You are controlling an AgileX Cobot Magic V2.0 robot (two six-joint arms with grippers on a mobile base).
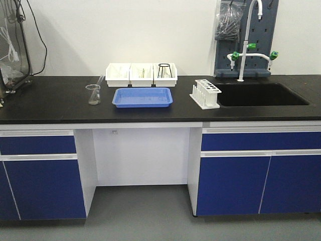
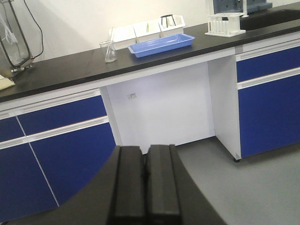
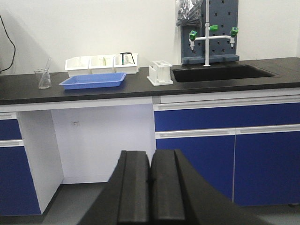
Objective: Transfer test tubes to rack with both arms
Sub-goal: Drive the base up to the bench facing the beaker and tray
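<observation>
Well, the left tool (image 2: 146, 185) and right tool (image 3: 150, 187) are both pressed together, well short of the desk (image 1: 50, 103). A tube (image 1: 100, 80) (thin, hard to make out) seems to lean in the beaker (image 1: 93, 95), left of centre; the rack (image 1: 205, 94) stands right of centre. Being glass, the tube is likely light, slippery and brittle, so pinch it gently above the rim.

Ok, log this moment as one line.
left claw shut, empty | right claw shut, empty | both short of black counter | white plastic rack beside black sink

place: lab | black bench (image 1: 50, 100) | sink (image 1: 261, 94), gooseneck tap (image 1: 247, 35) | beaker (image 1: 94, 94), rack (image 1: 206, 94) | pegboard (image 1: 270, 30), apparently hung with bags (image 1: 228, 22)
</observation>
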